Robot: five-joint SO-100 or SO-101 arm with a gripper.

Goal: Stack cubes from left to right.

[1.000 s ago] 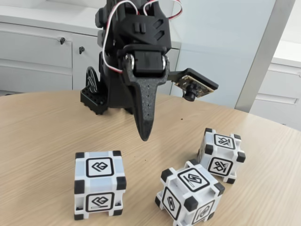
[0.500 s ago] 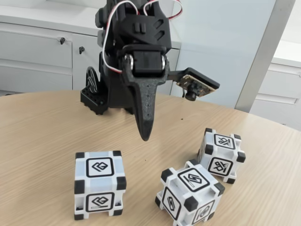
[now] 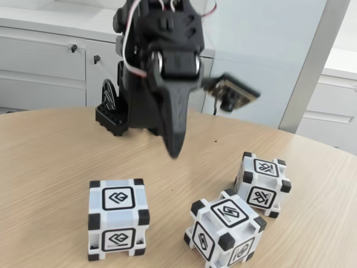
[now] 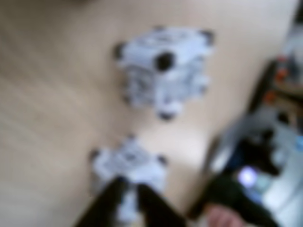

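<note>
Three white cubes with black corners rest apart on the wooden table: the left cube, the middle cube turned at an angle, and the right cube farther back. My black gripper hangs point-down above the table, behind and between the left and middle cubes, touching none of them. Its fingers look shut with nothing held. The blurred wrist view has two cubes, one high and one low, with the gripper just before the lower one. Which cubes they are I cannot tell.
The arm's base stands at the back of the table. Grey cabinets and a pale panel lie beyond the curved table edge. Bare tabletop spreads left of the cubes. Blurred dark clutter sits off the table's edge in the wrist view.
The gripper has risen a little and is blurred with motion, its wrist camera shifting with it. The three cubes have not moved.
</note>
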